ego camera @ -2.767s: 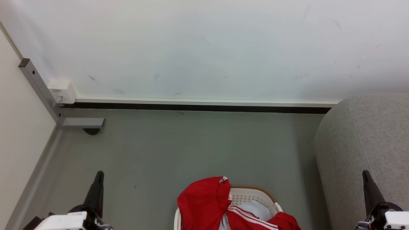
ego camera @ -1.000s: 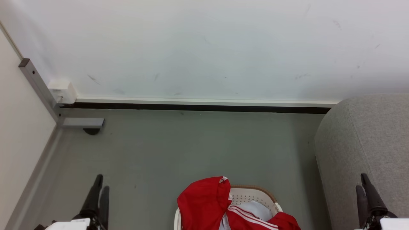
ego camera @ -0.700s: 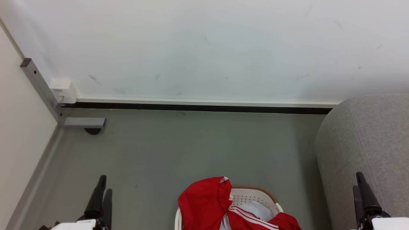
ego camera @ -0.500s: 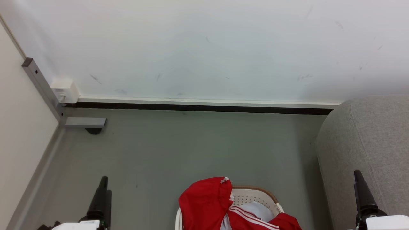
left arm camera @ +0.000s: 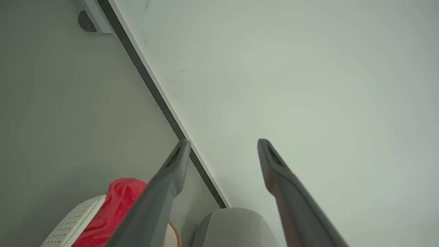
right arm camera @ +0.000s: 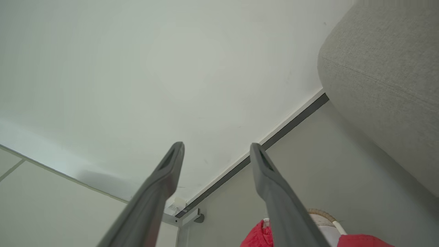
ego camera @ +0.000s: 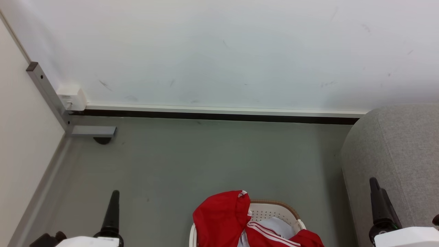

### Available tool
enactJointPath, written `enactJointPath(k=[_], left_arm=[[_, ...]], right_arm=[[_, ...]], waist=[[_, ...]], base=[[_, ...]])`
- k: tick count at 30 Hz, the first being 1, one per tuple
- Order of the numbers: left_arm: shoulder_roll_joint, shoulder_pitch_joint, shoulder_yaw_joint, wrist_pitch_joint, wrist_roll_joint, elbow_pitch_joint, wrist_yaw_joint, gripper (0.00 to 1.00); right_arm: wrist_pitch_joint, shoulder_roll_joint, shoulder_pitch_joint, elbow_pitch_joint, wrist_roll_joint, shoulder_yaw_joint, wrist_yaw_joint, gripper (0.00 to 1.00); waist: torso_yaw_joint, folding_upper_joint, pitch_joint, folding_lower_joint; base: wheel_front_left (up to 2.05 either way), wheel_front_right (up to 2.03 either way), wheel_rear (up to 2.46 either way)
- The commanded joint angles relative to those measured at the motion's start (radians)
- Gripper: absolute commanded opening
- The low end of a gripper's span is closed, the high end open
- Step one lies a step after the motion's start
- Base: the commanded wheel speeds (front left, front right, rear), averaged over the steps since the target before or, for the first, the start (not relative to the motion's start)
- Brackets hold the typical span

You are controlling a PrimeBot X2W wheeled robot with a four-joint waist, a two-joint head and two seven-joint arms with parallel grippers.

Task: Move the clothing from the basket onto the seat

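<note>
Red clothing [ego camera: 221, 218] with thin white stripes is heaped in the white basket [ego camera: 272, 210] at the bottom middle of the head view, one garment draped over its left rim. The grey seat [ego camera: 399, 154] rises at the right, beside the basket. My left gripper [ego camera: 113, 200] points up at the lower left, well left of the basket. My right gripper [ego camera: 375, 192] stands at the lower right, in front of the seat. The left wrist view shows its gripper [left arm camera: 222, 145] open and empty, clothing [left arm camera: 116, 206] below. In the right wrist view the gripper [right arm camera: 216, 149] is also open and empty.
A white wall [ego camera: 219, 51] with a dark baseboard [ego camera: 212, 116] runs across the back. A grey metal post [ego camera: 46, 91] with a white box [ego camera: 72, 97] and a foot bracket stands in the far left corner. Grey floor [ego camera: 205, 157] lies between wall and basket.
The head camera has shifted slightly. Both grippers have turned at the wrist, so the left now shows edge-on as a single finger, the right as two overlapping fingers; the right one has moved left.
</note>
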Motion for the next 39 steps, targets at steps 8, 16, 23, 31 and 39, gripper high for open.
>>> enactJointPath(k=[8, 16, 23, 31, 39], left_arm=[[0.007, 0.009, -0.023, -0.040, 0.226, -0.047, 0.023, 1.00], [0.008, 0.020, -0.036, -0.063, 0.371, -0.064, 0.040, 1.00], [0.008, 0.031, -0.040, -0.085, 0.491, -0.080, 0.051, 1.00], [0.009, 0.043, -0.044, -0.108, 0.603, -0.085, 0.058, 1.00], [0.013, 0.054, -0.051, -0.130, 0.701, -0.081, 0.063, 1.00]], right_arm=[[-0.039, -0.024, -0.003, -0.015, -0.227, 0.027, -0.001, 1.00], [-0.062, -0.028, -0.001, 0.006, -0.361, 0.047, -0.001, 1.00], [-0.084, -0.034, -0.008, 0.037, -0.474, 0.069, -0.001, 1.00], [-0.107, -0.043, -0.014, 0.065, -0.587, 0.088, -0.001, 1.00], [-0.129, -0.044, -0.015, 0.083, -0.677, 0.097, -0.001, 1.00]], waist=[[0.001, 0.0000, -0.003, 0.0000], [0.002, 0.0000, -0.006, 0.0000], [0.005, 0.0000, -0.008, 0.0000], [0.008, 0.0000, -0.011, 0.0000], [0.010, 0.0000, -0.014, 0.0000]], base=[[0.00, 0.00, 0.00], [0.00, 0.00, 0.00], [0.00, 0.00, 0.00], [0.00, 0.00, 0.00], [0.00, 0.00, 0.00]])
